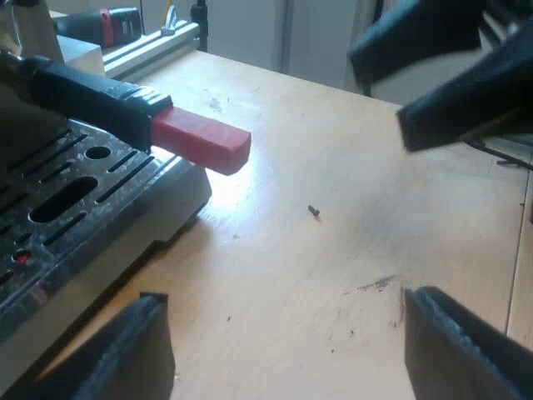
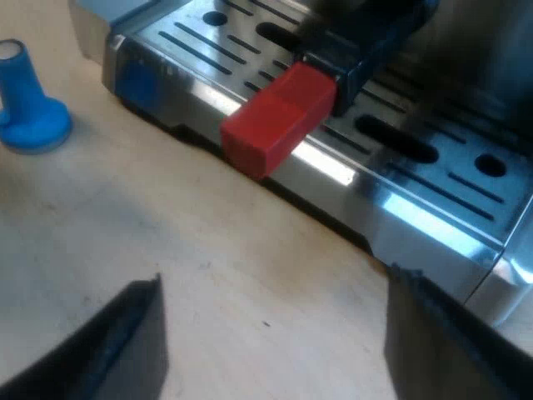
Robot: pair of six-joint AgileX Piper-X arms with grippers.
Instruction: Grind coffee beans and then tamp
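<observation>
The holder's dark handle [image 1: 92, 96] sticks out over the espresso machine's slotted drip tray [image 1: 75, 200], and its red end [image 1: 201, 142] reaches past the tray's edge above the wooden table. My left gripper [image 1: 283, 354] is open low over the table, short of the red end, with nothing between its fingers. The right gripper [image 1: 379, 98] hangs farther off over the table. In the right wrist view the red end [image 2: 279, 117] lies ahead of my right gripper [image 2: 275, 350], which is open and holds nothing. A blue tamper [image 2: 29, 104] stands upright on the table by the tray's corner [image 2: 133, 71].
The drip tray [image 2: 416, 167] is shiny metal with slots and holes. A small dark speck [image 1: 314, 211] lies on the table [image 1: 333, 275]. Beyond the table's edge are a metal rail [image 1: 158, 42] and a dark and red tool [image 1: 108, 25].
</observation>
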